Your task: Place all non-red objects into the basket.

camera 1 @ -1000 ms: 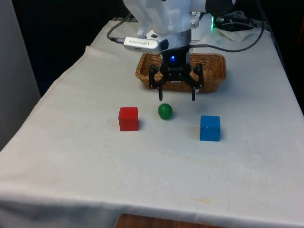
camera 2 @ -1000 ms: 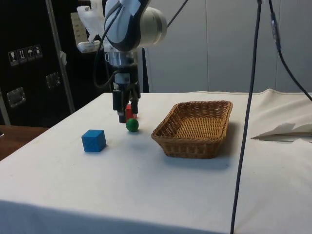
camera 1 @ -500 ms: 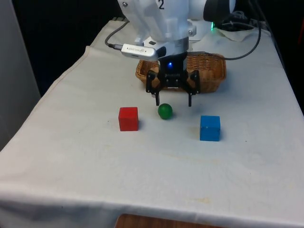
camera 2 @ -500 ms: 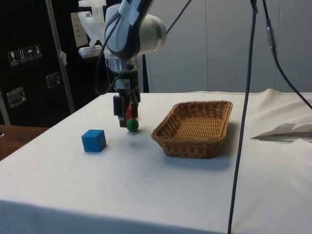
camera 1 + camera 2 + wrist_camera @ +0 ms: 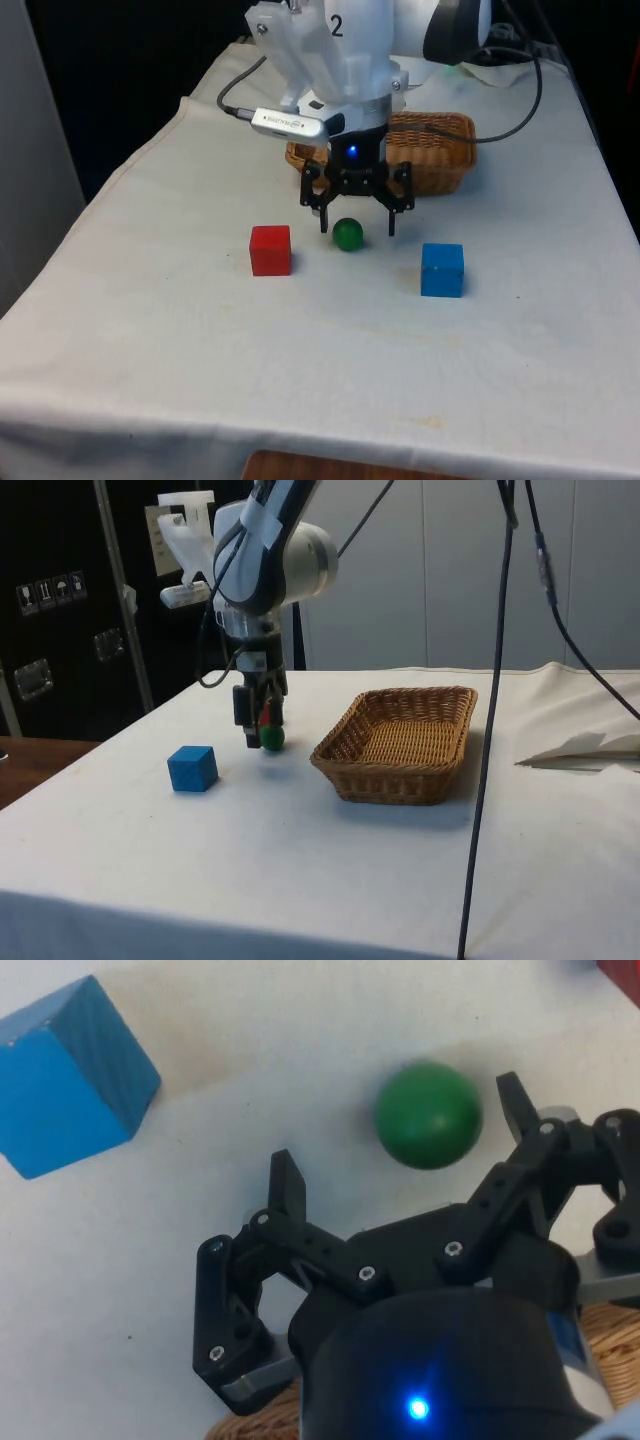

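Lower than a second ago, the gripper [image 5: 356,226] has dropped from in front of the wicker basket [image 5: 440,150] to straddle the green ball [image 5: 347,234], fingers spread wide and clear of it on both sides.

Front view: the arm [image 5: 335,50] covers the basket's middle, so only the left tip and right part of its rim are readable. On the ball's left sits a red cube [image 5: 270,249]; a blue cube [image 5: 441,269] lies to the right, nearer the camera. A black cable [image 5: 500,100] loops over the basket. All rest on a creased white cloth [image 5: 300,370], with black curtain behind.

Side view: the gripper [image 5: 256,736] hangs just above the cloth and hides only the top of the green ball [image 5: 272,738]; a sliver of the red cube [image 5: 265,715] peeks out behind the fingers. The blue cube [image 5: 192,768] stands apart, towards the dark cabinets [image 5: 50,610], and the basket [image 5: 400,742] is seen whole and empty. Two cables [image 5: 480,780] hang across the foreground.

Wrist view: the green ball [image 5: 428,1114] sits beyond the open fingertips [image 5: 287,1182], nearer one than the other. The blue cube [image 5: 65,1075] is cut by the frame edge, and wicker [image 5: 600,1330] shows under the gripper body.
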`<action>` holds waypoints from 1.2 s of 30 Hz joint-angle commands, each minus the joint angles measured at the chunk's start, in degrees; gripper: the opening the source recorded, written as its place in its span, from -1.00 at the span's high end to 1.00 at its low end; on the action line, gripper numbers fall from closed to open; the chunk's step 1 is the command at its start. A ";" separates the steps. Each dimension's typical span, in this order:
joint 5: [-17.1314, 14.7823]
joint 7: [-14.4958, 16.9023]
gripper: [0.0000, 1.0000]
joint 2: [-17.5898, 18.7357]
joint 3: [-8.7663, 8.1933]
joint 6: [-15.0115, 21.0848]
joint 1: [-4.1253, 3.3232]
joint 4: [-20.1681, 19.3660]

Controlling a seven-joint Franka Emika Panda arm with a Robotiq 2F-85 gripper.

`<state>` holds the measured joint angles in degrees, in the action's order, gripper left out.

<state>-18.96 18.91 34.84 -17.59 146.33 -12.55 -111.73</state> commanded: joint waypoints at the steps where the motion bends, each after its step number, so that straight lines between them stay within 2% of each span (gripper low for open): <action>1: 0.34 -0.29 -1.00 0.34 -0.29 0.29 -0.23 0.17; 18: -0.11 0.52 -1.00 0.23 -0.46 -0.06 0.23 0.23; 21: -0.17 0.57 -0.38 0.29 -0.57 -0.06 0.29 0.23; 25: -0.17 0.63 0.54 0.29 -0.57 -0.06 0.29 0.23; 26: 0.00 0.29 0.75 0.23 -0.80 -0.06 0.06 0.11; 27: -0.17 0.63 0.75 0.29 -0.63 -0.06 0.29 0.23; 28: -0.17 0.63 1.00 0.34 -0.63 -0.06 0.29 0.23; 34: -0.23 0.63 1.00 0.34 -0.63 -0.06 0.29 0.23; 35: 0.00 0.34 1.00 0.23 -0.86 -0.06 0.06 0.11; 36: -0.17 0.63 1.00 0.34 -0.63 -0.06 0.29 0.23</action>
<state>-18.96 19.25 35.07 -18.45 146.28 -12.49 -111.61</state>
